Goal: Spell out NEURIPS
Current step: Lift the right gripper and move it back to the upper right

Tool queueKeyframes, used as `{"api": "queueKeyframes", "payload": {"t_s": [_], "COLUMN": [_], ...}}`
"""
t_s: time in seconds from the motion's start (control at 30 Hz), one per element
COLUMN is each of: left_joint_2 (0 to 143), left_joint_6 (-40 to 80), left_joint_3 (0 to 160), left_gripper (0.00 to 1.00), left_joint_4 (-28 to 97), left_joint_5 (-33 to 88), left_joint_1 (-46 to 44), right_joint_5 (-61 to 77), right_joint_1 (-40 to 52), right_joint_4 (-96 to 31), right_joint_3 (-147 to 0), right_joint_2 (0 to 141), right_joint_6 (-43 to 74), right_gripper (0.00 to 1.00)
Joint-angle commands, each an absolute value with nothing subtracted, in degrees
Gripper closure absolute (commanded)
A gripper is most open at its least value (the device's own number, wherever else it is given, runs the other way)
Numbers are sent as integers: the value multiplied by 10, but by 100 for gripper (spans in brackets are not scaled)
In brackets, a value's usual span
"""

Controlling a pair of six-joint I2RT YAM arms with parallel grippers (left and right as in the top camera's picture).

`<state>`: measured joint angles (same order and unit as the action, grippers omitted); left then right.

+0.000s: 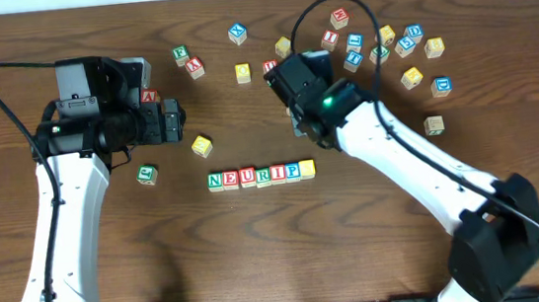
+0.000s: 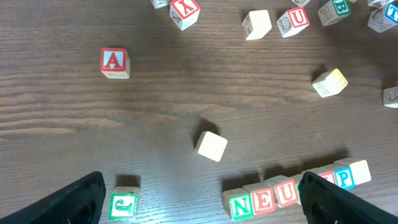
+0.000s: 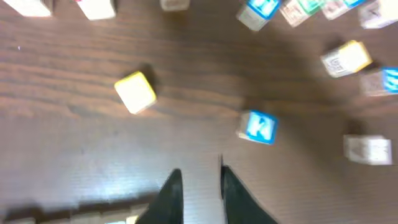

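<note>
1. At the middle of the table [image 1: 260, 261], toward its front edge, we see the row of cubes [image 1: 260, 176] lying side by side and touching. It reads N, E, U, R, I, P and is closed by a yellowish cube [image 1: 308, 168] whose letter we cannot read.
2. Just behind that yellowish end, the right claw [image 3: 198, 193] hangs over bare wood, its fingers nearly pressed together with a narrow gap, pinching nothing.
3. Off to the row's left, the left claw [image 2: 202, 186] is spread wide and empty; in its wrist view one finger [image 2: 336, 199] covers the row's middle letters.
4. Near the left claw lie a yellow cube [image 1: 202, 146], a green-lettered cube [image 1: 147, 174] and a red A cube [image 2: 114, 63], each apart from the others.
5. Farther back, loose cubes [image 1: 378, 46] lie scattered across the table's far side, well apart from the row.
</note>
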<state>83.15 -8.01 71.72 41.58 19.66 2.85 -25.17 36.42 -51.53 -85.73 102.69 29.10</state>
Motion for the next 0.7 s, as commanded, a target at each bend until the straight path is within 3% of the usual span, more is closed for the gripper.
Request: {"api": "queueKeyframes", "payload": {"t_s": [0.0, 0.1, 0.2, 0.27, 0.67], "left_joint_2": [832, 832, 832, 832, 835], "left_joint_6": [-92, -92, -92, -92, -74], "left_joint_3": [730, 730, 730, 730, 730], "left_gripper": [2, 2, 2, 2, 2], "left_joint_4": [416, 416, 416, 416, 407], "left_joint_5": [205, 205, 205, 205, 206], "left_joint_1": [30, 30, 30, 30, 25], "right_joint_5": [-271, -271, -268, -268, -266], "right_joint_1": [358, 354, 352, 351, 314], "right_joint_4": [-564, -623, -659, -675, -693], "right_joint_3": [-893, -916, -931, -938, -953], "right_joint_2": [1007, 1007, 1007, 1007, 1006], "right_joint_6": [302, 313, 313, 313, 321], "right_gripper": [82, 61, 23, 4, 1]}}
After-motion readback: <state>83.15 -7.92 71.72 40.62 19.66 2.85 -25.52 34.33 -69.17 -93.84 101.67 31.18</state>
